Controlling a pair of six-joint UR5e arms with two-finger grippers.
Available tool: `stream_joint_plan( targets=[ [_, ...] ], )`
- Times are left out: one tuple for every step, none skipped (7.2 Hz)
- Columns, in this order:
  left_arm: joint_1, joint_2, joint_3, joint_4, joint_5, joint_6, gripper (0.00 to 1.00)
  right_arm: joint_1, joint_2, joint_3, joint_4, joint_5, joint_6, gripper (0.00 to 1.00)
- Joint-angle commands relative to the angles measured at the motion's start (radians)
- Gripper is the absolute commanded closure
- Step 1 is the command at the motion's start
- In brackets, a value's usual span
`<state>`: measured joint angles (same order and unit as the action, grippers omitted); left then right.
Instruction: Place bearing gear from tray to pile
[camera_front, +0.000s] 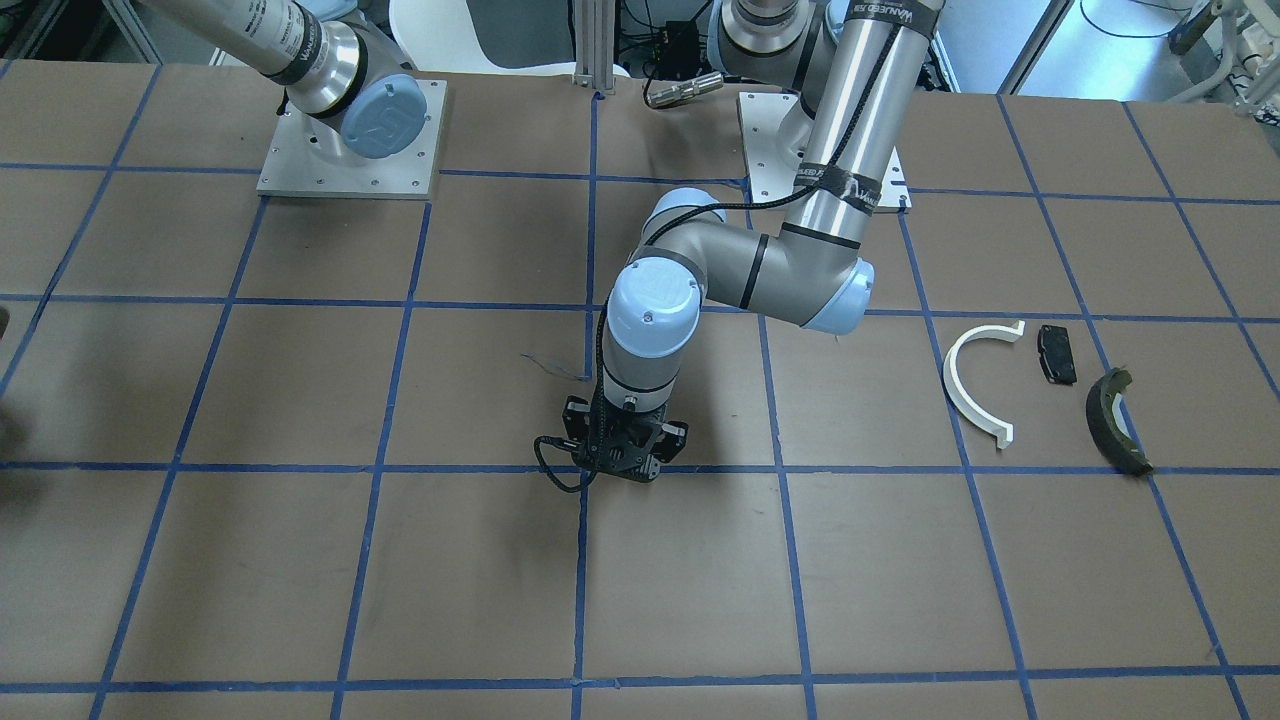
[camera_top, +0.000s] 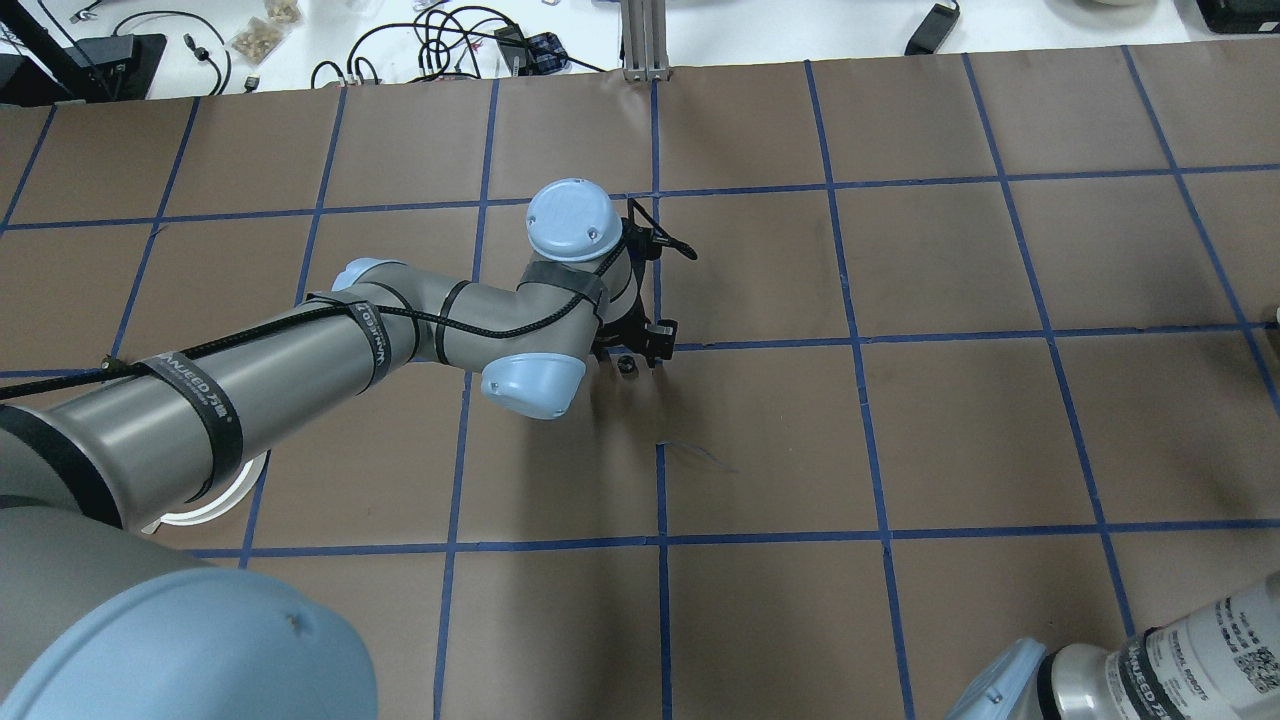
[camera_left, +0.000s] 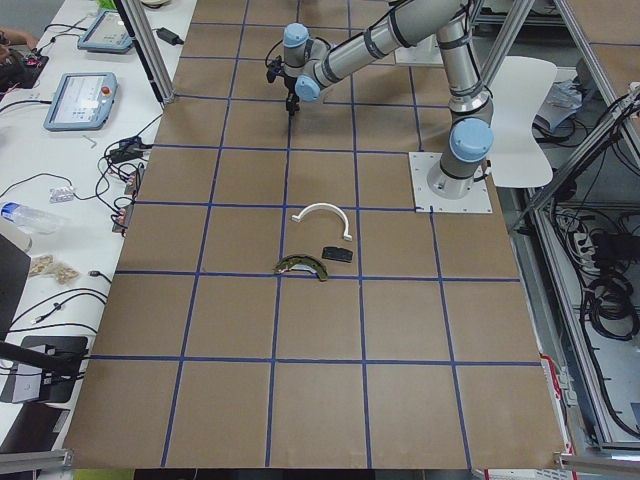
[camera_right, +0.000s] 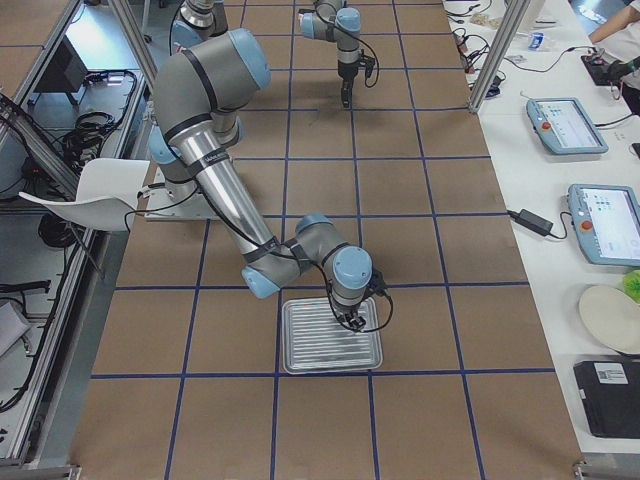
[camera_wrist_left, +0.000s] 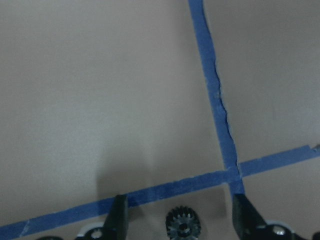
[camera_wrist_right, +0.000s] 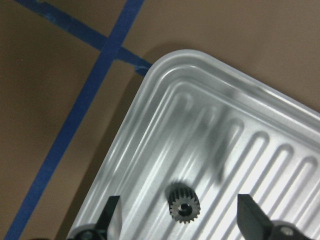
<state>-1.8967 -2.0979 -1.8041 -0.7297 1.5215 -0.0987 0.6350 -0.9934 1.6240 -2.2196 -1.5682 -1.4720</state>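
A: Where do we find the bearing gear?

B: We log two. The tray gear (camera_wrist_right: 183, 203) lies flat on the ribbed floor of the tray (camera_wrist_right: 172, 56), near one corner, between the fingers of the right gripper (camera_wrist_right: 178, 197). The centre gear (camera_wrist_left: 182, 226) lies on the bare worktop (camera_front: 300, 560), just beside a blue tape cross (camera_wrist_left: 232, 172), between the fingers of the left gripper (camera_wrist_left: 178, 202).

A: Jaws?

B: Both sets are released and wide apart, holding nothing. In the wrist views neither gear touches a finger, and each sits about midway in its gap.

A: And the pile?

B: It is well off toward the robot's left: a white half-ring (camera_front: 950, 375), a black pad (camera_front: 1057, 354) and an olive shoe (camera_front: 1100, 420), near one another but not touching. We see no gear among them.

A: The step, as we read it?

B: Likely a relay, with the left arm taking the centre gear on to the pile. That is our judgement only.

A: How do we do it well?

B: We lower until the pads flank the toothed rim, then close slowly. A gear this small may skate or flip. We lift straight up and set it down beside the pile without nudging the half-ring. On the tray, we watch that the ribs don't tilt the gear.
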Motion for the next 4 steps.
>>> stream_joint_plan(
  targets=[
    [-0.007, 0.005, -0.001, -0.02, 0.011, 0.001, 0.51, 0.0, 0.01, 0.002, -0.018, -0.004, -0.002, 0.27],
    [-0.008, 0.016, -0.001, -0.046, 0.011, 0.002, 0.55, 0.0, 0.01, 0.002, -0.018, -0.006, -0.001, 0.32],
    [-0.009, 0.013, -0.001, -0.048, 0.011, 0.002, 0.58, 0.0, 0.01, 0.0, -0.018, -0.007, 0.002, 0.43],
    [-0.009, 0.013, -0.001, -0.054, 0.012, 0.002, 0.59, 0.0, 0.01, -0.001, -0.017, -0.012, 0.006, 0.54]
  ],
)
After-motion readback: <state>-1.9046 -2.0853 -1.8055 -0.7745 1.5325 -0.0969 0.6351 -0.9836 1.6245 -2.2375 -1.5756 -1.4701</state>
